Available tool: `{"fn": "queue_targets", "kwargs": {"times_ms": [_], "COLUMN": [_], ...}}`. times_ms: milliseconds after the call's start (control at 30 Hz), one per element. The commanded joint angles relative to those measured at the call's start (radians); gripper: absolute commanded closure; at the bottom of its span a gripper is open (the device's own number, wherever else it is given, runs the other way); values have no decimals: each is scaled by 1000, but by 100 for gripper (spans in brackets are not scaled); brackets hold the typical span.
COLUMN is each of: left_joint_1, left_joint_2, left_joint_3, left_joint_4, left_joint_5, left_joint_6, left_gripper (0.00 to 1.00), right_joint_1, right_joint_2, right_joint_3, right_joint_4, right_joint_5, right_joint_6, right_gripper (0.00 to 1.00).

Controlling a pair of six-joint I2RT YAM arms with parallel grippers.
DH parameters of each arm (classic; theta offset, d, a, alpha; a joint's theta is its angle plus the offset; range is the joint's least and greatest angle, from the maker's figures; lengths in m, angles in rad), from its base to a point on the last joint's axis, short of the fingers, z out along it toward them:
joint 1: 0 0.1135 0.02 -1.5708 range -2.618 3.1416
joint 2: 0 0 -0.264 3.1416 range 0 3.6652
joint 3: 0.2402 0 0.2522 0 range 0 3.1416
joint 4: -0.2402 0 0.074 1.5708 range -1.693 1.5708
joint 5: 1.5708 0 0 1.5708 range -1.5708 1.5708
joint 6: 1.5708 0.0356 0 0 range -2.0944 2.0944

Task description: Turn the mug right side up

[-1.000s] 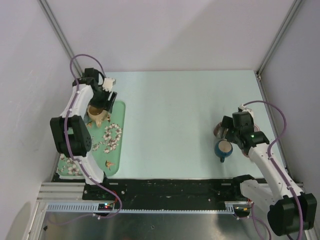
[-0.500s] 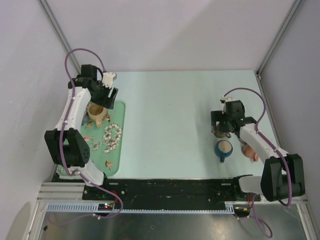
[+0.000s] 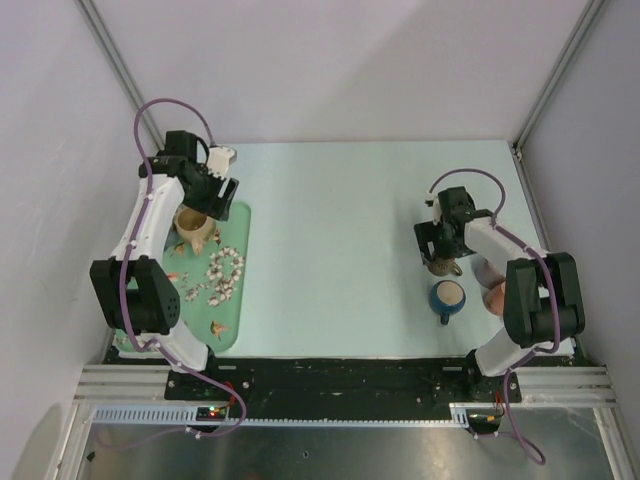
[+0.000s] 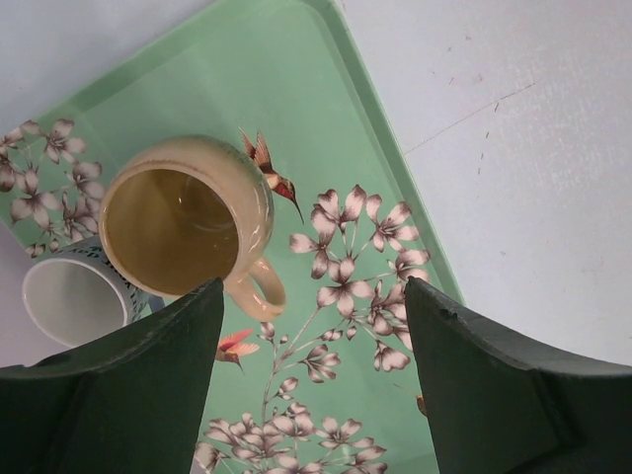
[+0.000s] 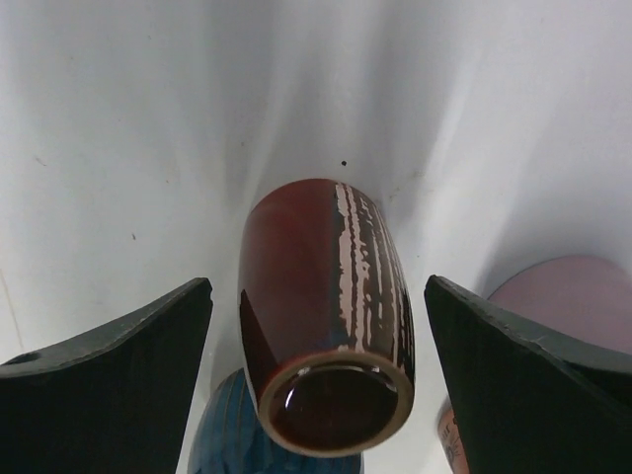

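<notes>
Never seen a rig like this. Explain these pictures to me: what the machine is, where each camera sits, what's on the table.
These are two robot arms bolted at the near edge of a table, each ending in a two-finger gripper. The wide picture is taken from above and behind them. The other two come from cameras on the wrists, so the dark wedges at the bottom are the gripper's own fingers.

The left gripper hangs open over a green flowered tray, where a tan mug stands mouth up beside a smaller mug.

The right gripper is open, a finger on either side of a red-brown cup that seems to stand upside down. A blue mug and something pink sit nearby. Nothing is held.
</notes>
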Motion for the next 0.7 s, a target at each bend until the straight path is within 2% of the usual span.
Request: {"fn": "queue_targets", "kwargs": {"times_ms": [0,167,267,300,400,567,600,667], "left_joint_1": [-6,-6,-5,-6,-6,-6,-6,-6], "left_joint_2": [-47,-52,-47,-45,-45,-54,-59,-74], "left_joint_3": [-8,-14,-12,-11,-10,-11,-11,-8], "left_joint_4": [0,-1,-1,-1,-1,-1,-3,-6], "left_joint_5": [-9,1,-3,-6,-10,-4,1,16], "left_joint_6": [29,40,42,42,43,35,32,25], "left_gripper": [22,22,22,22,22,22,21,22], "right_joint_1": [-7,-7,-8,-7,-8,-6,-5,2], "right_joint_2": [36,58,68,71,74,51,35,-6], "right_joint_3": [58,59,60,60,60,60,63,64], "right_joint_4": [-47,-70,-52,-46,-43,-46,-44,-38], "right_joint_5": [2,0,-12,-17,-16,-33,-39,-85], "right_joint_6": [-31,-28,-32,-34,-33,-36,-35,-24], "right_gripper": [7,6,11,16,45,78,89,97]}}
